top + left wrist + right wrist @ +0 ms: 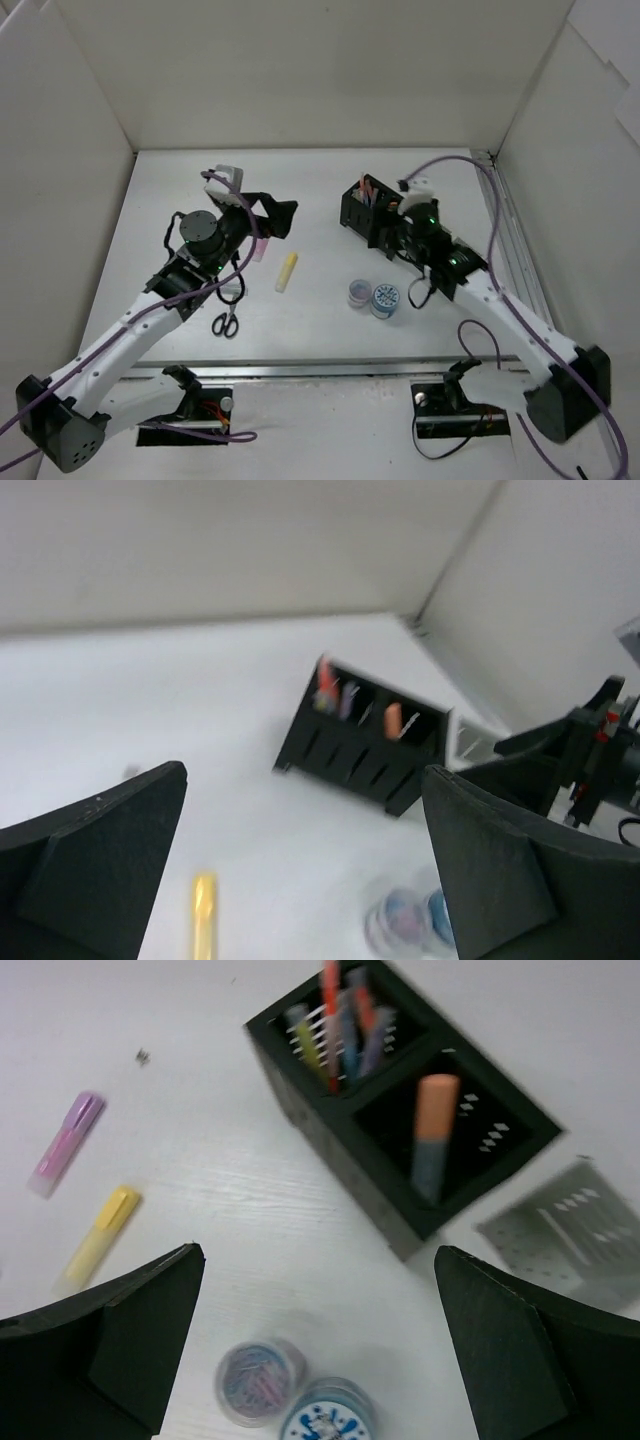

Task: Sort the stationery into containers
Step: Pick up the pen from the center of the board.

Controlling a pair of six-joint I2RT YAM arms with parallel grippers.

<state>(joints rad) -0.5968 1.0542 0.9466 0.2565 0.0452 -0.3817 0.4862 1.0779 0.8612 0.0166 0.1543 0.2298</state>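
1. White tabletop (300, 335) enclosed by white walls, with two arms mounted at its near edge
2. Black organizer (358, 205): upright on the right half of the table, two compartments; thin coloured pens (340, 1030) stand in one, an orange highlighter (435, 1125) in the other
3. Pale slotted container (560, 1225): blurred, just beside the black organizer
4. Yellow highlighter (287, 271): lying loose mid-table
5. Pink highlighter (68, 1143): lying loose, near the yellow one
6. Two small round jars: side by side and touching, on the near side of the black organizer
7. Scissors (226, 322): flat on the table beside the left arm, well apart from the organizer
8. Left gripper (305, 780): jaws spread wide, nothing between them, above the table by the pink highlighter
9. Right gripper (320, 1255): jaws spread wide, empty, above the jars and black organizer
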